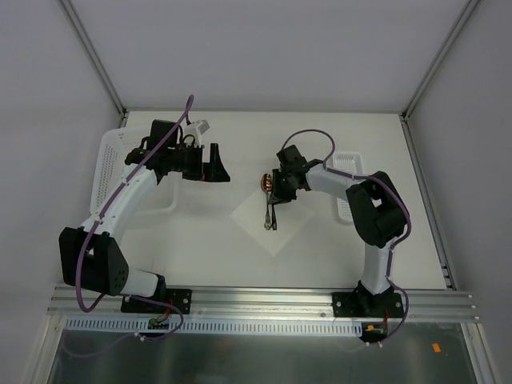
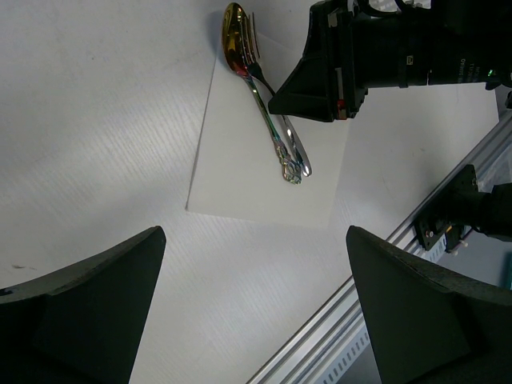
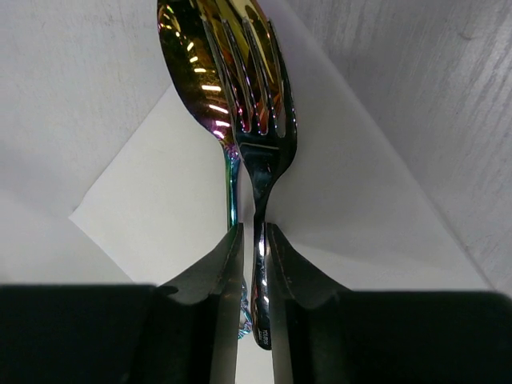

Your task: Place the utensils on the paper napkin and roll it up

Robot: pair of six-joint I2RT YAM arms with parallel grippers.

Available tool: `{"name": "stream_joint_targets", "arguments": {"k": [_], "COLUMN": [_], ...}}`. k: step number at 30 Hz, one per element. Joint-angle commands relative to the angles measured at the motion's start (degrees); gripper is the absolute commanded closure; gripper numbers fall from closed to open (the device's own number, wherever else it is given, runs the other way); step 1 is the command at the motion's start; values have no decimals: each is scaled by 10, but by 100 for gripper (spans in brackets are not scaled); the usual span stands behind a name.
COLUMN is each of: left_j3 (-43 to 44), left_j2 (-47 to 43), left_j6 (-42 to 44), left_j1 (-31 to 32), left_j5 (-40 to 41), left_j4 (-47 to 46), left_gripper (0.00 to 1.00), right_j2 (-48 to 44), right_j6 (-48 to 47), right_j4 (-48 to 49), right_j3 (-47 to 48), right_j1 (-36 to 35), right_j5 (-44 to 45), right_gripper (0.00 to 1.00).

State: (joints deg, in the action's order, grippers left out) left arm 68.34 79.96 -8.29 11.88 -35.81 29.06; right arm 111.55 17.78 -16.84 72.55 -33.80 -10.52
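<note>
The white paper napkin (image 1: 276,230) lies as a diamond at the table's middle; it also shows in the left wrist view (image 2: 248,160) and right wrist view (image 3: 160,208). The gold-bowled spoon (image 1: 265,183) (image 2: 236,36) (image 3: 188,64) lies on it, bowl over the far corner. The dark fork (image 1: 274,214) (image 2: 296,148) (image 3: 260,88) lies beside it, tines overlapping the spoon bowl. My right gripper (image 1: 278,196) (image 3: 254,228) is low over the napkin. Its jaws straddle the fork handle, barely apart, with a thin gap on the left. My left gripper (image 1: 218,164) (image 2: 254,232) is wide open and empty, left of the napkin.
A white perforated basket (image 1: 108,164) stands at the left under the left arm. Another basket (image 1: 346,164) stands at the right behind the right arm. The aluminium rail (image 1: 256,300) (image 2: 384,272) runs along the near edge.
</note>
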Motion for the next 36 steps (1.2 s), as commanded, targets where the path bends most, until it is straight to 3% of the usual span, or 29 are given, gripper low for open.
{"name": "stream_joint_targets", "arguments": {"k": [1,20,26,29,31,36], "left_j3": [6,-8,-28,-59,-82,-127], "left_j2": [-6,-29,-61,-87,-108,-80], "left_j6": [7,48,174,278,363,465], "left_j1": [-8,-8,-4,31,105,289], "left_j5": [-14,-28,-52,-37,18,108], "left_j4": [2,1,1,1,2,2], "left_gripper": [1,1,10,22,28,44], "right_j2": [-1,1,-55,-88,-117,-162], "right_j6": [12,66,67,67,67,51], "right_j4": [8,12,14,12,10,-6], "right_j3": [7,19,8,3,-5,-51], "right_j1": [-2,18,30,44,58,103], "right_j5": [-1,-57,-65,-68,-70,-73], "right_gripper": [80,76,74,73,73,77]}}
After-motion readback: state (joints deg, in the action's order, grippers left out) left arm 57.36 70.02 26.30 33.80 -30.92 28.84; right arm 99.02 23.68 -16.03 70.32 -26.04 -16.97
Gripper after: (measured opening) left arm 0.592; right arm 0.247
